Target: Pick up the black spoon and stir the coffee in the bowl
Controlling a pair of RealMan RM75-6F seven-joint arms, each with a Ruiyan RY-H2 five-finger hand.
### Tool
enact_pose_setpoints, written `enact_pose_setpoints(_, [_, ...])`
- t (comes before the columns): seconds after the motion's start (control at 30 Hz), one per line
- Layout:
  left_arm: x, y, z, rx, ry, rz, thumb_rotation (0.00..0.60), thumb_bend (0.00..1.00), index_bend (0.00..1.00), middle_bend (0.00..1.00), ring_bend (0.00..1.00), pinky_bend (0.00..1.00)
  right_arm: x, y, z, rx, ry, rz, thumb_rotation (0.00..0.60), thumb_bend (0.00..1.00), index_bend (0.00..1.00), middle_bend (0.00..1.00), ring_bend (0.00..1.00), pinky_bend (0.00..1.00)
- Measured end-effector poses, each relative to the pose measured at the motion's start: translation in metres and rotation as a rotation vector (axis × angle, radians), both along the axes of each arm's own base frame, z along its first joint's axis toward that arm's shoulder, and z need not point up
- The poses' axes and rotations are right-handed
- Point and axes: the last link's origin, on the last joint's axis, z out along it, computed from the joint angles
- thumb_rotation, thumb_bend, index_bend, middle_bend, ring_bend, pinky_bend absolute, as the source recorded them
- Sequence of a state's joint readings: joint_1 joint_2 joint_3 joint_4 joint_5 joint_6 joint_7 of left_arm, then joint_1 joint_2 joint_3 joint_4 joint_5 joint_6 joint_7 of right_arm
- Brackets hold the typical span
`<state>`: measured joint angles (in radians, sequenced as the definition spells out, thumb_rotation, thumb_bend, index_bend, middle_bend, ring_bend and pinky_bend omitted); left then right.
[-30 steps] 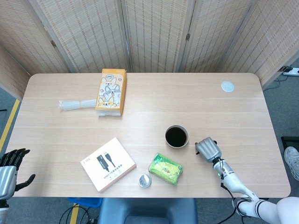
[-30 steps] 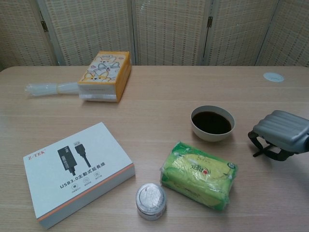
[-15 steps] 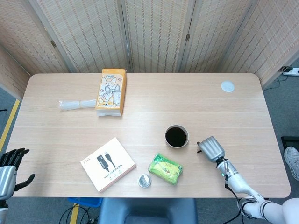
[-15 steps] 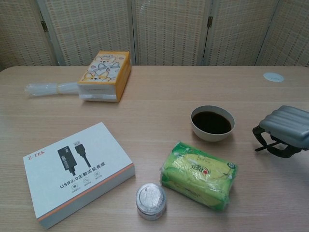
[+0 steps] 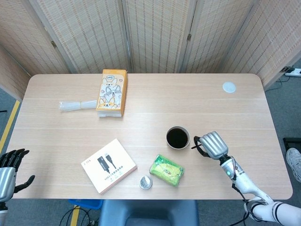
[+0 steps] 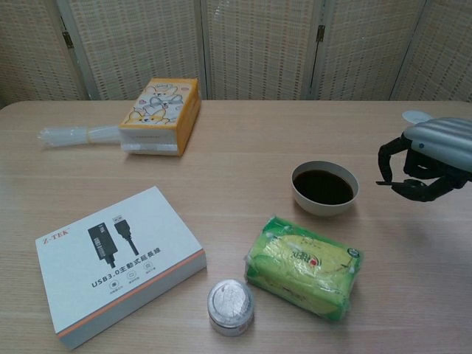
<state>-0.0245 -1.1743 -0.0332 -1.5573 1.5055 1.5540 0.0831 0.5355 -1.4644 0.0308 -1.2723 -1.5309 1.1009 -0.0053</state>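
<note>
**Our right hand holds the spoon beside the coffee bowl**

Our right hand (image 5: 212, 145) hangs above the table (image 5: 56, 136) just to the right of the bowl (image 5: 178, 137), its fingers (image 6: 397, 152) curled downward around a thin dark object. We take this to be the black spoon (image 6: 386, 182): in the chest view only a short dark tip shows below the fingers, and in the head view a slim dark end pokes out on the bowl side of the hand. The spoon's tip is close to the bowl's rim but apart from it, and we cannot tell which end of the spoon it is. The bowl is white and filled with dark coffee (image 6: 323, 186).

Our left hand (image 5: 10, 169) hovers over the table at the lower left edge of the head view, holding nothing, its dark fingers spread.

Just in front of the bowl lies a green packet (image 6: 304, 265), and next to that stands a small foil-topped cup (image 6: 230, 305). A white USB box (image 6: 118, 259) lies to the left. Toward the far side we see an orange tissue pack (image 5: 112, 92) with a clear plastic bag (image 5: 75, 105) beside it, and a small white disc (image 5: 229, 86) near the far right corner.
</note>
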Motion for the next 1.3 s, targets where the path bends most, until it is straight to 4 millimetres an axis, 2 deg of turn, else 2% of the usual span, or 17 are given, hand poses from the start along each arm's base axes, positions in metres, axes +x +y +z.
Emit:
enact_pose_setpoints(0.17, [0.000, -0.001, 0.002, 0.004, 0.001, 0.003, 0.600, 0.26, 0.21, 0.19, 0.15, 0.17, 0.018, -0.011, 0.002, 0.036, -0.195, -0.038, 0.600, 0.52, 0.68, 1.00, 1.00, 1.00])
enact_pose_setpoints(0.27, [0.001, -0.002, 0.003, 0.005, 0.000, 0.002, 0.600, 0.26, 0.21, 0.19, 0.15, 0.17, 0.028, -0.019, -0.005, 0.072, -0.298, -0.069, 0.600, 0.52, 0.68, 1.00, 1.00, 1.00])
enact_pose_setpoints(0.43, [0.000, -0.003, 0.004, 0.007, -0.001, 0.008, 0.600, 0.26, 0.21, 0.19, 0.15, 0.17, 0.045, -0.035, -0.031, 0.143, -0.428, -0.130, 0.600, 0.52, 0.68, 1.00, 1.00, 1.00])
enact_pose_setpoints(0.67, [-0.002, -0.005, 0.007, 0.013, 0.001, 0.019, 0.600, 0.26, 0.21, 0.19, 0.15, 0.17, 0.059, -0.052, -0.063, 0.171, -0.540, -0.220, 0.600, 0.52, 0.68, 1.00, 1.00, 1.00])
enact_pose_setpoints(0.93, [-0.003, -0.006, 0.008, 0.016, 0.003, 0.027, 0.600, 0.26, 0.21, 0.19, 0.15, 0.17, 0.066, -0.059, -0.085, 0.163, -0.599, -0.242, 0.600, 0.51, 0.68, 1.00, 1.00, 1.00])
enact_pose_setpoints(1.17, [-0.001, -0.005, 0.006, 0.008, 0.004, 0.020, 0.600, 0.26, 0.21, 0.19, 0.15, 0.17, 0.064, -0.055, -0.094, 0.179, -0.621, -0.242, 0.600, 0.51, 0.68, 1.00, 1.00, 1.00])
enact_pose_setpoints(1.3, [0.001, -0.006, 0.006, 0.009, 0.003, 0.016, 0.600, 0.26, 0.21, 0.19, 0.15, 0.17, 0.056, -0.050, -0.093, 0.185, -0.619, -0.245, 0.600, 0.51, 0.69, 1.00, 1.00, 1.00])
